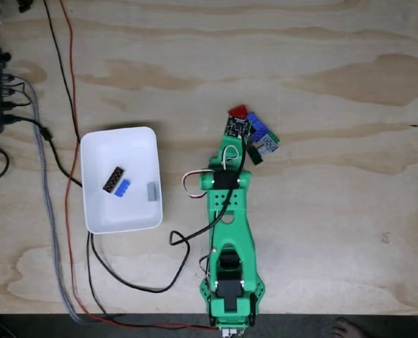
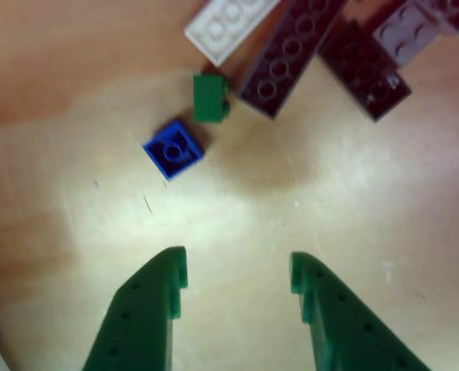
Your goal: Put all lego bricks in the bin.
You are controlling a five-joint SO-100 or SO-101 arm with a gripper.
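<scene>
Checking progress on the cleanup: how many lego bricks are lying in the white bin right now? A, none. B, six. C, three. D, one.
C: the fixed view shows three in the bin: a dark studded brick, a blue brick and a grey piece.

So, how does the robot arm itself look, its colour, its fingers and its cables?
The arm is bright green plastic with black motor blocks. White and red cables loop beside its wrist, and a black cable trails from its base. The gripper has two flat green fingers with small round holes.
</scene>
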